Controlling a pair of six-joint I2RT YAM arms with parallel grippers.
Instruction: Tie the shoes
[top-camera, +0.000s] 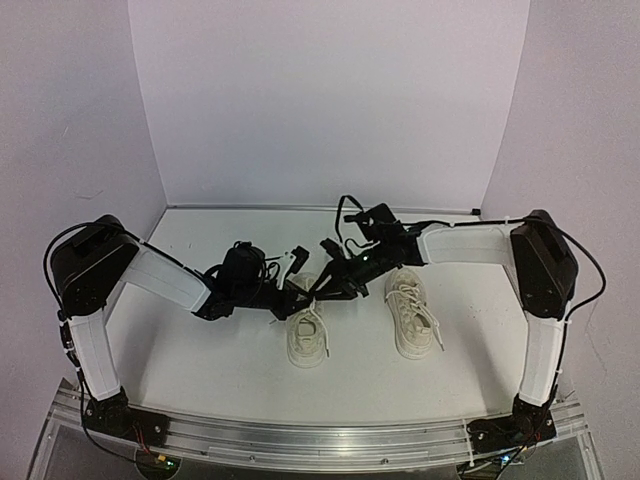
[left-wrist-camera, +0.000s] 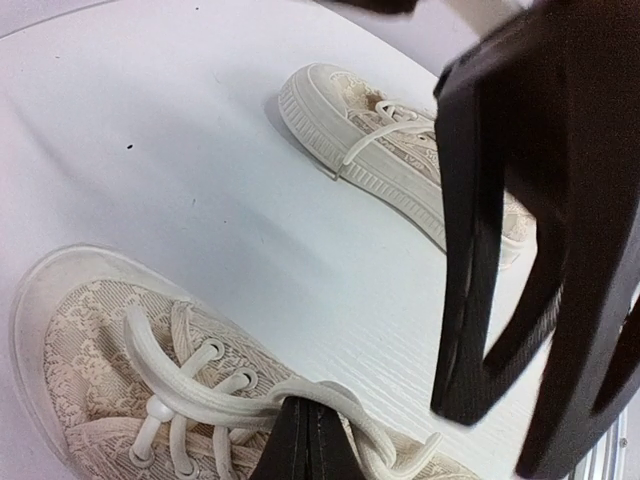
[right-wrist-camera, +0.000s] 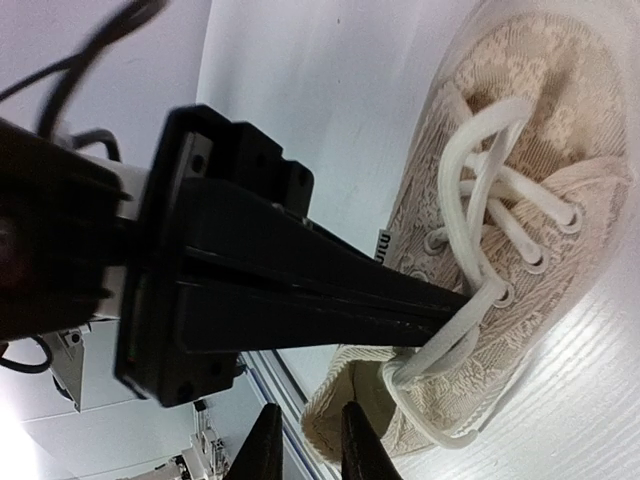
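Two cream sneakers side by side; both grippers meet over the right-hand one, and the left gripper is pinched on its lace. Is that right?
Not quite: the top external view shows the left gripper and right gripper meeting over the left-hand sneaker, not the right-hand sneaker. The rest holds: the left gripper is pinched on its lace.

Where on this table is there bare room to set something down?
Bare table lies between the left arm and the left shoe, and between the right shoe and the right arm. Crowded: left claw and right claw over the left shoe's laces.
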